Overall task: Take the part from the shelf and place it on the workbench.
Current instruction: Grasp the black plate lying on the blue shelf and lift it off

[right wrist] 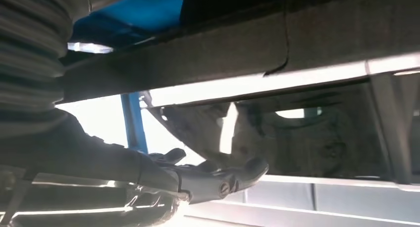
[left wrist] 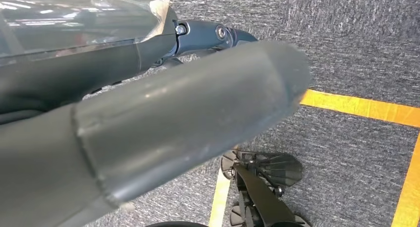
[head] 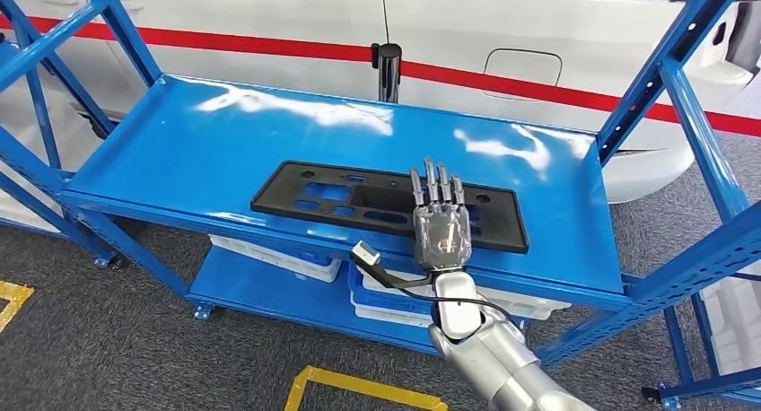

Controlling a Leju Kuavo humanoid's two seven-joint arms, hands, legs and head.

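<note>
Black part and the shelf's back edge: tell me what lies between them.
Nothing: in the head view the stretch of blue shelf between the black part and the back edge is bare, carrying only glare. The right hand lies over the part's front.

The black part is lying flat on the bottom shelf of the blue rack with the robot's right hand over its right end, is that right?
Not quite. The black part lies flat on the top shelf of the blue rack, as the head view shows. The right hand is indeed over its right end.

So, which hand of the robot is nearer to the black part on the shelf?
The right hand: it lies over the black part's right end on the blue shelf. The left hand hangs down over the grey floor, away from it.
</note>
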